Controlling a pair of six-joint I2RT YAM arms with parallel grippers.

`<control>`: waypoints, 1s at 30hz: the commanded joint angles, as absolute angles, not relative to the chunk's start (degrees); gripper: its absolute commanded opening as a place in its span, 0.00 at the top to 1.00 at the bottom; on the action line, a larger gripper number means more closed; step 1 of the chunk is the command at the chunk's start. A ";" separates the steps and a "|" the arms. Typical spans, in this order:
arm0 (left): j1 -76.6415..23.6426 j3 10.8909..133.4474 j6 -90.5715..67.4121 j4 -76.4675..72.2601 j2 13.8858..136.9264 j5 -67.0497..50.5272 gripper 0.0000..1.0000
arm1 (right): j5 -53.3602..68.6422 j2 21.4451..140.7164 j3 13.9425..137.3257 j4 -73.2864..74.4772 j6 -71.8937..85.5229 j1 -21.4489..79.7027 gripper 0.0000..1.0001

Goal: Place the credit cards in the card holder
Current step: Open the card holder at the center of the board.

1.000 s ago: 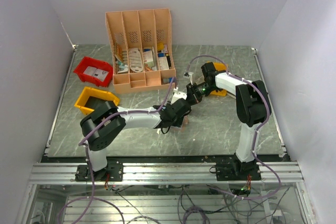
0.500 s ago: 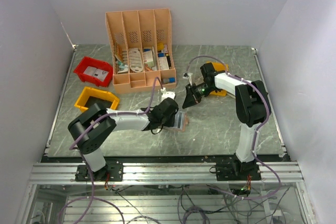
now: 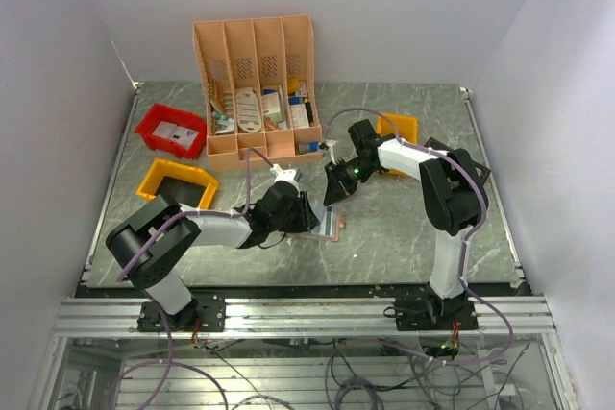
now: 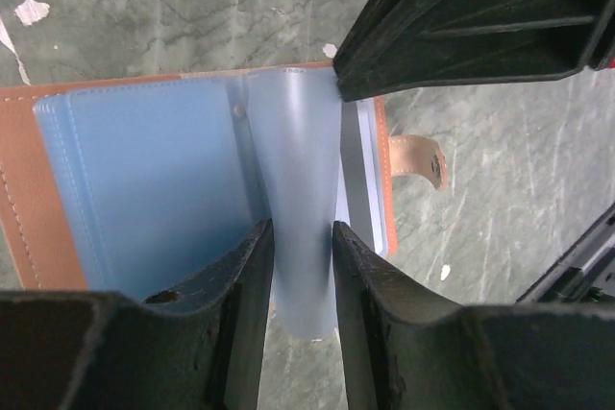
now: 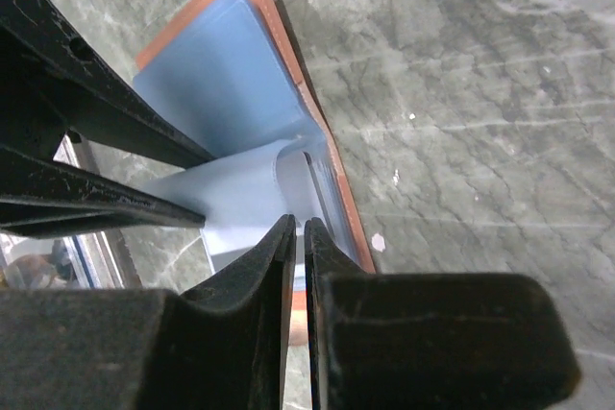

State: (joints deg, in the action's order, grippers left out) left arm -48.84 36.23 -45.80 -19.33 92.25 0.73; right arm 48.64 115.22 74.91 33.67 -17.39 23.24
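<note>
- Left wrist view: the left gripper (image 4: pixel 300 242) is clenched on a pale bluish pocket leaf (image 4: pixel 298 141) of the card holder (image 4: pixel 144 170). The leaf fills the gap between its jaws and stands up in a curve out of the open holder.
- My judgement is that the leaf is lifted this way to separate one pocket and hold its mouth open for a card.
- The card holder lies open and flat on the tabletop (image 4: pixel 500 199), directly below and just ahead of the left gripper, with its strap tab (image 4: pixel 418 156) to the gripper's front right.
- The right gripper (image 5: pixel 296 228) has its jaws pressed almost together, with its tips at the far edge of the same leaf, opposite the left gripper.
- I cannot tell whether it pinches a card or only steadies the leaf.
- None of the credit cards can be picked out with certainty.
- Thin pale edges show in the holder just beside the right gripper's tips, but I cannot tell what they are.
</note>
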 commanded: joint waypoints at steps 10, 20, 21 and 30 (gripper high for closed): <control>-47.21 35.04 -48.17 -24.99 91.51 -2.26 0.72 | 58.21 118.47 75.99 32.27 -15.22 23.33 0.90; -46.69 34.36 -48.37 -24.09 91.21 -1.42 0.75 | 52.43 116.17 74.01 28.97 -13.26 21.38 0.84; -46.64 34.22 -48.56 -24.92 91.27 -1.77 0.75 | 51.42 116.57 74.00 28.80 -12.86 21.44 0.84; -46.52 33.80 -49.04 -26.79 91.92 -3.17 0.75 | 48.43 117.68 74.40 28.10 -11.91 23.24 0.87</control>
State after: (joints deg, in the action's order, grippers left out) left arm -47.00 34.09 -48.58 -23.22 92.25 -1.78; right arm 49.84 117.49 74.46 29.26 -12.25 22.02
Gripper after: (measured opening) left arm 0.253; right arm 0.147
